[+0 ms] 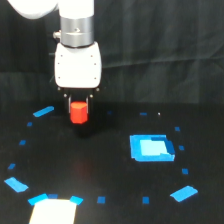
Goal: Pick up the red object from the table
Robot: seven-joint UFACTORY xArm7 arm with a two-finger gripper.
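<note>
The red object (78,114) is a short red-orange block at the back left of the black table (100,160). My gripper (79,107) hangs straight down from the white head (77,65). Its dark fingers (70,103) sit tight against both sides of the red object's upper part, so the gripper is shut on it. The lower half of the object sticks out below the fingertips. I cannot tell whether its base touches the table or hangs just above it.
A bright blue square (150,148) lies on the table toward the exterior view's right. Small blue tape marks (43,111) ring the work area. A pale patch (52,212) sits at the front left edge. A black curtain (160,50) closes the back.
</note>
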